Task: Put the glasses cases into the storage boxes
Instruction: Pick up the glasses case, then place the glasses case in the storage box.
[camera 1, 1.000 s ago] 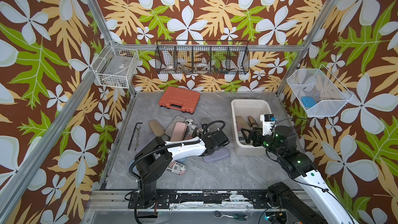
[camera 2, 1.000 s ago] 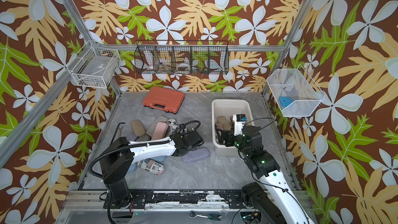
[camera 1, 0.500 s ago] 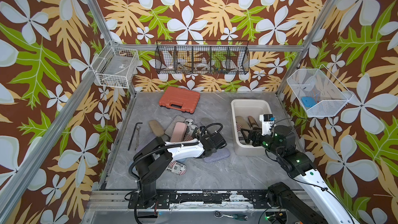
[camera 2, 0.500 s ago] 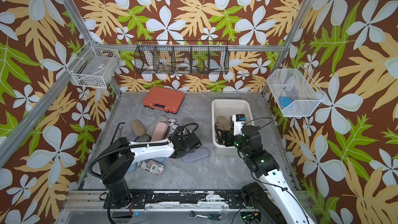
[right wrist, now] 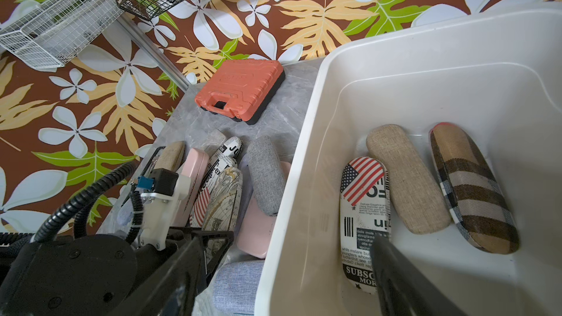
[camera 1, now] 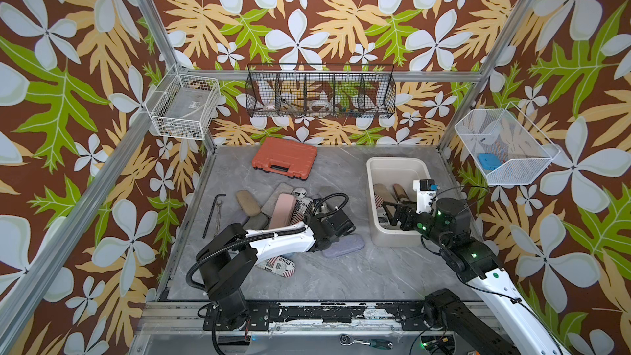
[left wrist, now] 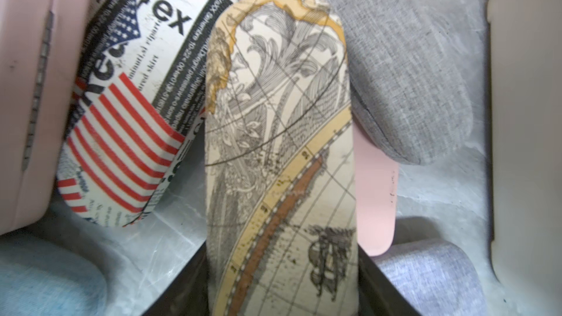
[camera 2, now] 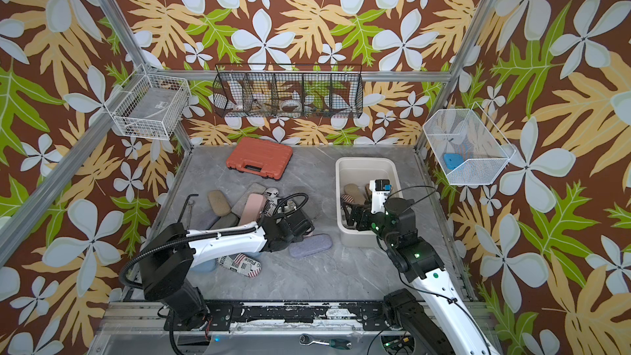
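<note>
1. While the left fingers are closed, still wide apart, on the near end of the oblong map-print glasses case, the first move should be straight up. The case lies in the pile near the middle of the grey marble surface. It touches the rounded newspaper-and-flag print case on one side and the grey woven fabric case on the other.
2. Because the grip sits at one end, I judge the long free end may sag or swing. A slow rise with a level wrist should keep it from slipping or dragging its neighbours.
3. A flat pink case lies partly under it and could be nudged as it comes away.
4. The cream-white rectangular plastic tub stands by the right edge of the surface. Three cases already lie in its near half: a flag-print case, a tan woven case and a brown plaid case. The far half is bare and offers the best room.
5. The right fingers, spread wide and holding nothing, hang over the tub's near left corner. The crossing should go over the left wall further back, or wait until that arm clears.
6. The rim must be cleared with height to spare. A lavender felt case lies on the surface near the tub's left wall, under the likely path. The orange ribbed toolcase by the far edge is well apart.
</note>
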Available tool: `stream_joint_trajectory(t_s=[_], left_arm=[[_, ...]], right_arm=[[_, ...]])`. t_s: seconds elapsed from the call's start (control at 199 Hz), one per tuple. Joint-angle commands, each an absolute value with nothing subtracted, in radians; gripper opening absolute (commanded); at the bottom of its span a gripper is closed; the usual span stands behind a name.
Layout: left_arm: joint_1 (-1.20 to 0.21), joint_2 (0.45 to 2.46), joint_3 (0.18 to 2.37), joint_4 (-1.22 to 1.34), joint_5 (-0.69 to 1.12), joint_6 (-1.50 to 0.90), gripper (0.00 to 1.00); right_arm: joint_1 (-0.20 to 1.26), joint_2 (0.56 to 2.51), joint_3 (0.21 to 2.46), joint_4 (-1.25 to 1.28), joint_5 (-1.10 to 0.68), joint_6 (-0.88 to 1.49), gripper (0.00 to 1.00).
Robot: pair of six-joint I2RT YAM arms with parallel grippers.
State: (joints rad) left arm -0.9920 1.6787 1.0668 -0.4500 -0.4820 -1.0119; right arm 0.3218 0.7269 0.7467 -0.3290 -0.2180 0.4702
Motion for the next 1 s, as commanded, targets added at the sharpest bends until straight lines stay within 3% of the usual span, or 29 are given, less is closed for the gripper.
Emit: stream_joint_trajectory(t_s=[0.0, 0.176, 0.326, 0.592, 0.783, 0.998], left_arm=[[-0.99, 1.641, 1.053, -0.434, -0.499, -0.996, 0.55], [-1.019, 1.518, 0.963, -0.325, -0.5, -0.938, 0.52], [-1.084, 1.377, 0.805, -0.079, -0.506, -0.84, 0.5], [-1.115, 1.129, 0.593, 0.278, -0.449, -0.702, 0.48], [-1.114, 1.085, 0.577, 0.294, -0.427, -0.668, 0.48], [-1.114, 1.016, 0.531, 0.318, -0.421, -0.68, 0.48]], right_arm=[[0.324, 0.733, 0.756, -0.298, -0.245, 0.496, 0.86], [0.324, 0.768, 0.762, -0.243, -0.326, 0.557, 0.82], [0.337, 0.82, 0.774, -0.173, -0.399, 0.619, 0.78], [0.578, 0.987, 0.859, -0.103, -0.279, 0.654, 0.77], [0.718, 1.139, 0.932, -0.034, -0.212, 0.67, 0.76], [0.749, 1.22, 0.941, 0.039, -0.202, 0.741, 0.73]])
